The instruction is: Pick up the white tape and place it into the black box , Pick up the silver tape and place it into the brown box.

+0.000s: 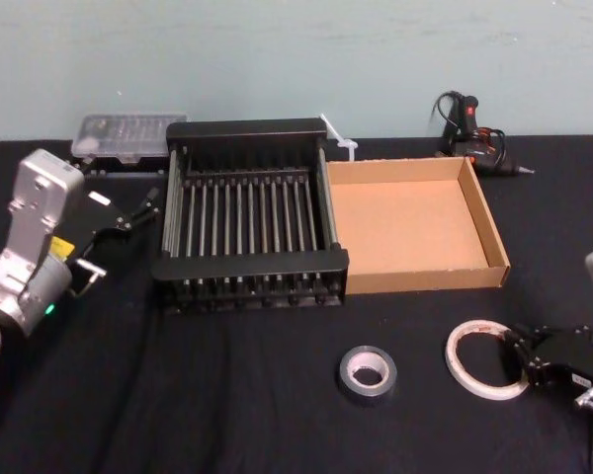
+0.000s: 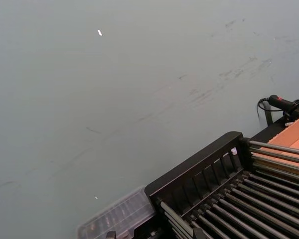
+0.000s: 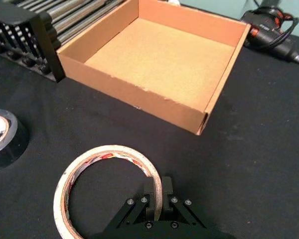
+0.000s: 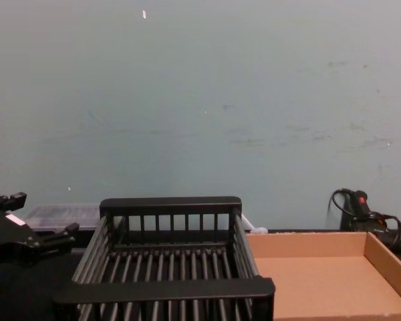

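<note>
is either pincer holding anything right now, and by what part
The right pincer pinches the white tape by its ring wall, one finger inside, one outside; the left pincer holds nothing.

Tape rolls, two: white tape (image 3: 109, 151), silver tape (image 1: 367, 393). Boxes, two: black box (image 1: 244, 129), brown box (image 1: 422, 278) beside it. Behind it: one glue gun (image 1: 471, 133), one clear case (image 1: 127, 135).

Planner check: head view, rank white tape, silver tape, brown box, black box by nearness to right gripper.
1. white tape, front right, in right gripper
2. brown box, right rear
3. silver tape, front centre
4. black box, centre rear
Left gripper parked far left.
</note>
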